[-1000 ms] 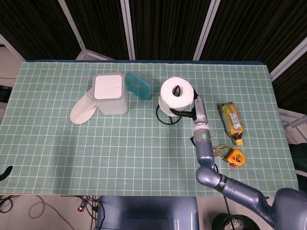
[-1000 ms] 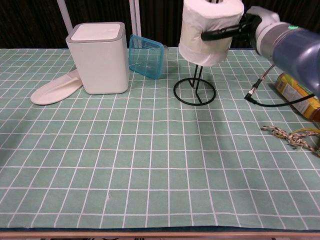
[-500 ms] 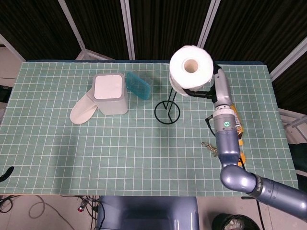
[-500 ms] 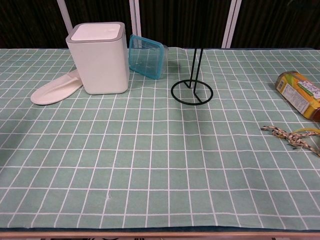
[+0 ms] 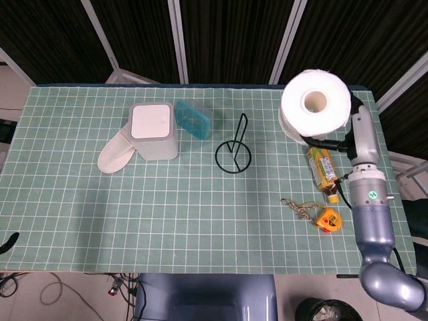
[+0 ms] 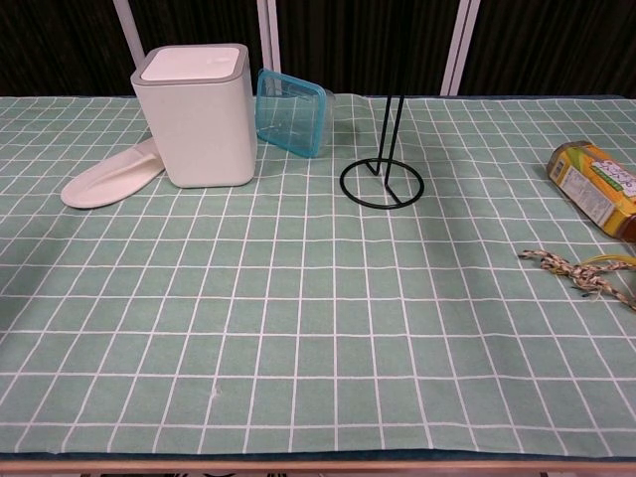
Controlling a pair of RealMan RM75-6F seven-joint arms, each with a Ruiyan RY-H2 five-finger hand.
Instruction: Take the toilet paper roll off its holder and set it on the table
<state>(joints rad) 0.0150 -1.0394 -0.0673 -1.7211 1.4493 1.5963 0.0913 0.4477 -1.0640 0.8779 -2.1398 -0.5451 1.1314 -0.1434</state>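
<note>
We are looking down at a table (image 5: 200,200) covered by a soft green cloth printed with a white grid; behind it, dark ribbed panels are standing between pale slanted posts.

Our right hand (image 5: 334,137) is hanging raised above the table's right end, its dark fingers (image 5: 314,142) curling under and around the toilet paper roll (image 5: 314,107) and gripping it. The roll is sitting lifted clear of the cloth, well apart from the holder (image 5: 233,151), with its open core facing the head camera and the hand reaching in from the side nearer us. The chest view is showing neither the roll nor the hand. Our left hand is showing only a dark fingertip at the head view's left edge.

The roll is looking thick, white and soft-edged, a fat cylinder with a pale cardboard tube at its centre. The holder is a thin black wire piece: a flat ring base on the cloth and an upright narrow loop rising from it, bare now. Left of it, a translucent blue plastic box (image 6: 291,109) is leaning against a squat white bin (image 6: 196,114) with rounded corners and a grey-rimmed lid. A flat cream slipper (image 6: 107,175) is lying beside the bin. Under the raised arm, a bottle (image 5: 322,170) with a yellow label is lying on its side, and nearer us a frayed braided cord (image 5: 299,208) is resting just beside a small yellow tape measure (image 5: 328,219).
</note>
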